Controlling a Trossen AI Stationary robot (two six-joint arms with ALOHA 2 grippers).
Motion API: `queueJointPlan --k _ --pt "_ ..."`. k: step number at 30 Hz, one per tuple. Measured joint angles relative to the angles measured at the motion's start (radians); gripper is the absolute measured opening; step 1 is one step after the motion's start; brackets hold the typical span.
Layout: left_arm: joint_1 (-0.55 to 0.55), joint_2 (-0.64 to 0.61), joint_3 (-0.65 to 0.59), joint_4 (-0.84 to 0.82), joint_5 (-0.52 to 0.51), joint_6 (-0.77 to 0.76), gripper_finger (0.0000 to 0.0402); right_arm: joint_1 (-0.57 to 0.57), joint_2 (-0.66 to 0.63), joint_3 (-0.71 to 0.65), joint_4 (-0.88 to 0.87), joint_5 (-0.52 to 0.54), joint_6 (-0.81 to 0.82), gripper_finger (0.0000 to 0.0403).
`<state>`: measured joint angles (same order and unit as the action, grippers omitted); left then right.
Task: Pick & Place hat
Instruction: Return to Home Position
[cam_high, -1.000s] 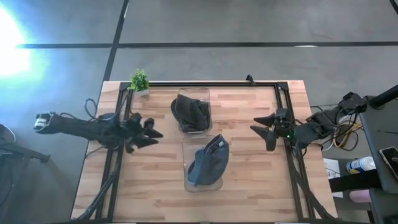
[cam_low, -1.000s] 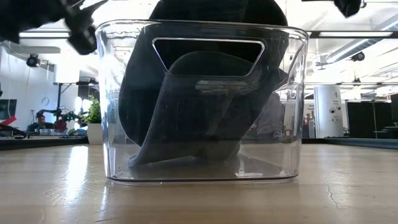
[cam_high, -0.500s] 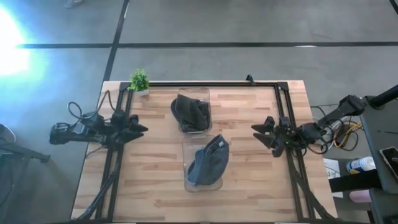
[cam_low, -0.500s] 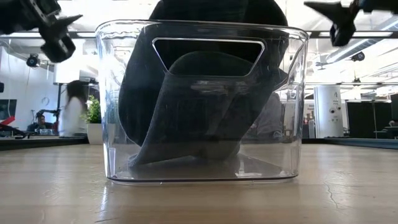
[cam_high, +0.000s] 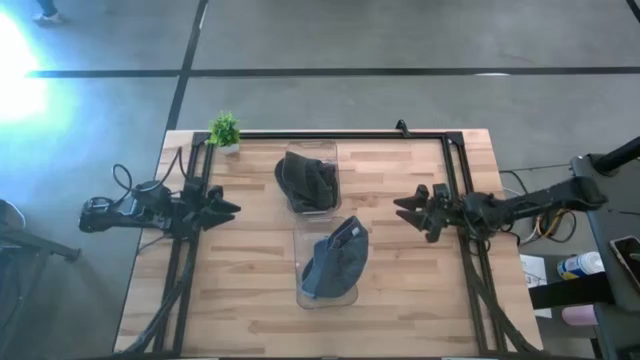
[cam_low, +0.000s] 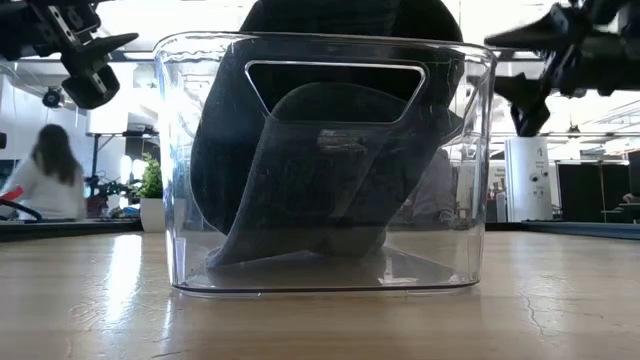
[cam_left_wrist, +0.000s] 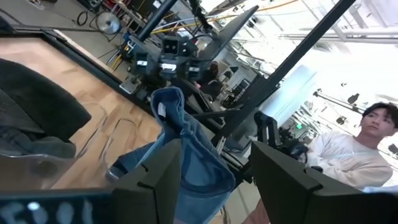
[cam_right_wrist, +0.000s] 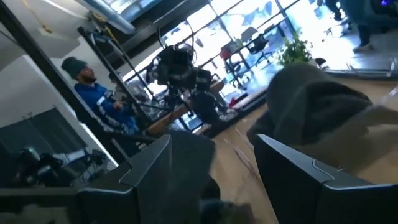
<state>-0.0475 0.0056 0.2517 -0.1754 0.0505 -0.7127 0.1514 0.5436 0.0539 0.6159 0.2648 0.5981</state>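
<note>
Currently in hand: the return to rest of both arms, by judgement, since neither pincer carries anything and both caps sit in bins.
Left pincer (cam_high: 230, 210): spread and empty, at the left edge of the surface (cam_high: 400, 300); the low view shows it up above the wood.
Right pincer (cam_high: 412, 215): spread and empty, just inside the right edge, facing the left pincer across the bins.
Black cap (cam_high: 308, 178): in the top transparent bin (cam_high: 312, 146), between the two pincers and well apart from both, a little to the far side of the line joining them.
Blue cap (cam_high: 335, 262): in the bottom transparent bin (cam_high: 345, 297), leaning and poking above the rim, on the near side of that line, well apart from each pincer. Whether a second cap lies under it cannot be told.
Sorting: judged finished, as no cap lies loose on the surface.
Next move calls for: each arm folding back away from the bins, with nothing to grasp, and each pincer high enough to clear the bin rims and the black frame rail (cam_high: 340, 134).
</note>
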Motion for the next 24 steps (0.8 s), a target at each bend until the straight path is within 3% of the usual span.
queueJointPlan --k 5,20,24 --pt "0.000 0.018 -0.014 -0.001 0.000 -0.001 0.0186 -0.077 -0.047 -0.044 -0.016 -0.113 -0.017 0.0224" --pt "-0.004 -0.005 -0.179 0.014 0.000 -0.004 0.0186 -0.078 -0.052 -0.045 -0.305 -0.117 0.095 0.0224" --pt "-0.010 -0.006 -0.197 0.076 -0.016 0.000 0.0186 -0.078 -0.122 -0.045 -0.391 -0.115 0.095 0.0224"
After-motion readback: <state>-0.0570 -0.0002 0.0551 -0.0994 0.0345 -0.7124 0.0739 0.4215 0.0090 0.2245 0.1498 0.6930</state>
